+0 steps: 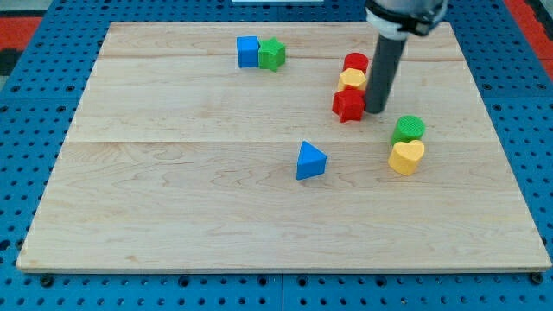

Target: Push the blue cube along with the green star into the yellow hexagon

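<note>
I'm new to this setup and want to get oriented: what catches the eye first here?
The dark rod comes down from the view's top, my tip right beside the red star, below the yellow hexagon. At upper left, the blue cube touches the green star.

One cam only, so no shared area w/ another view. It looks down at a slant from the view's bottom edge twd the top, high enough to take in the whole wooden surface (173,216) w/ blue pegboard (34,130) round it. Mid distance. Rod enters from top right, upper part cropped.
</note>
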Controlling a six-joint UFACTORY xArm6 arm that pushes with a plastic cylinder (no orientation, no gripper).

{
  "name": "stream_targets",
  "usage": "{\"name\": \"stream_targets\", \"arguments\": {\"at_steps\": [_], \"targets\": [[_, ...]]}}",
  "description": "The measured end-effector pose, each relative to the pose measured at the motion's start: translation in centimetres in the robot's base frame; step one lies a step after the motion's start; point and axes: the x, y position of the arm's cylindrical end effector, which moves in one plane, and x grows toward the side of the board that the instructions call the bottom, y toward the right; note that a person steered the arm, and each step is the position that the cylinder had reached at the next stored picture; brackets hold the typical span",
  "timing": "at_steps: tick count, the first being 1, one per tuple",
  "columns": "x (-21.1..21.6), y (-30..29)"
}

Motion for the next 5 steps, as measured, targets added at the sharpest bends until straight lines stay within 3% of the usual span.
{"name": "stream_targets", "arguments": {"at_steps": [1, 3, 4, 5], "targets": [[-3.5, -5.3], [-4.0, -13.9], [-8.4, -21.0], [-12.4, -22.8]]}}
